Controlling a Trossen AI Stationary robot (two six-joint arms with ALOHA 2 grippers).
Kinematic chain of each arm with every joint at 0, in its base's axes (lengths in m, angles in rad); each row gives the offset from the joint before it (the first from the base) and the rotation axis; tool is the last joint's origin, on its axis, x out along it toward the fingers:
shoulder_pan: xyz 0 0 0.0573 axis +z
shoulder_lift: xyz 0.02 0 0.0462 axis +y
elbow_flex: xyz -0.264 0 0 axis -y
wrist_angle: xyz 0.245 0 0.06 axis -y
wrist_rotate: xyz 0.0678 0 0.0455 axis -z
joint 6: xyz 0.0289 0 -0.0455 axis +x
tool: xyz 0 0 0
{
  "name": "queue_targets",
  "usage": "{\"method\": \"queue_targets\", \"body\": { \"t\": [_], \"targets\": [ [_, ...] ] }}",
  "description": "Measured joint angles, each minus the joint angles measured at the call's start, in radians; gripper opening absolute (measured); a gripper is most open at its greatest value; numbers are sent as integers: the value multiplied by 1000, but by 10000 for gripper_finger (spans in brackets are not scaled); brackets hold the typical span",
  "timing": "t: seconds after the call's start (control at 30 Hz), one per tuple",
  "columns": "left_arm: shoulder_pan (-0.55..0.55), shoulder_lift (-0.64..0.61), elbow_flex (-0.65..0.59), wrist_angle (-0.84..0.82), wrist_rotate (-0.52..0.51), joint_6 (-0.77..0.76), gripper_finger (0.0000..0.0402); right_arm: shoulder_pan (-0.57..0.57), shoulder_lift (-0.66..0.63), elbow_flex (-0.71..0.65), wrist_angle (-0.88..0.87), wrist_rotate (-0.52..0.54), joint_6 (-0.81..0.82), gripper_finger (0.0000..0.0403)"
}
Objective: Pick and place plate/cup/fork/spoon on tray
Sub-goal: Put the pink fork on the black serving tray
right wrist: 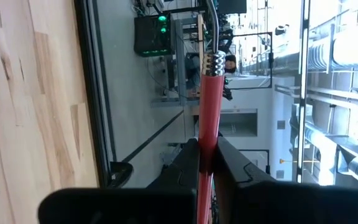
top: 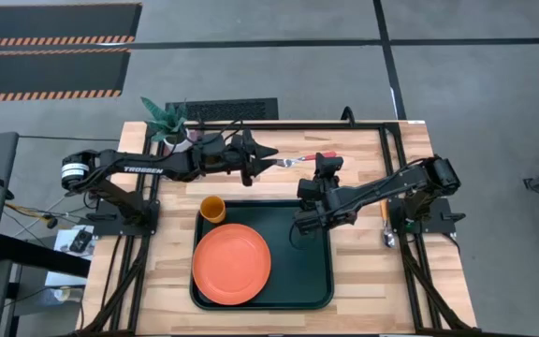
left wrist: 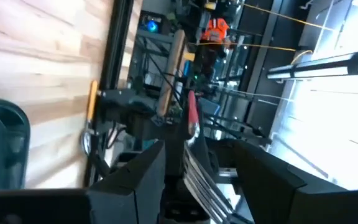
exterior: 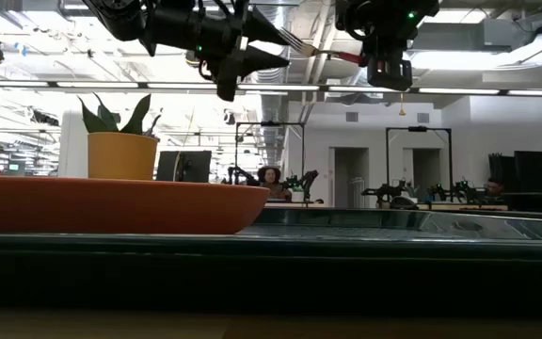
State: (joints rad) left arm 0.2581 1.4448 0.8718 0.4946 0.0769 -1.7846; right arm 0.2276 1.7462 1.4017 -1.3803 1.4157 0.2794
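Note:
The fork (top: 299,161) hangs level in the air beyond the tray's far edge, its tines toward the table's left. My right gripper (top: 326,165) is shut on its red handle. My left gripper (top: 268,162) is open, and its fingers stand on either side of the silver tines (left wrist: 197,180); whether they touch the tines I cannot tell. The orange plate (top: 232,264) lies on the dark tray (top: 312,281). The orange-yellow cup (top: 212,208) stands at the tray's far left corner. The spoon (top: 386,225) lies on the table right of the tray. My right gripper pinches the fork's red handle (right wrist: 205,134) between its two fingers, toward the handle's free end. The fingers lie across the handle, and the rest of the fork runs out sideways from them. The fork is lifted clear of the table, about level.
A potted plant (top: 168,120) stands at the table's far left, behind my left arm. Bare wood lies right of the tray around the spoon. In the low view the plate (exterior: 111,202) and cup (exterior: 120,155) rise above the tray's rim (exterior: 346,245). People show in the room behind.

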Motion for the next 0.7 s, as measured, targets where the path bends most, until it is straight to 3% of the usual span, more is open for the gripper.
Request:
{"method": "queue_targets", "body": {
  "t": [0.23,0.47,0.7],
  "targets": [
    [-9,0,68,-26,59,79,153,0,-2,0,9,2,4,31],
    [-9,0,103,-186,131,141,137,1,-2,0,9,-4,-4,30],
    [-9,0,102,-194,129,157,135,1,-1,0,9,-8,-4,33]
  ]
}}
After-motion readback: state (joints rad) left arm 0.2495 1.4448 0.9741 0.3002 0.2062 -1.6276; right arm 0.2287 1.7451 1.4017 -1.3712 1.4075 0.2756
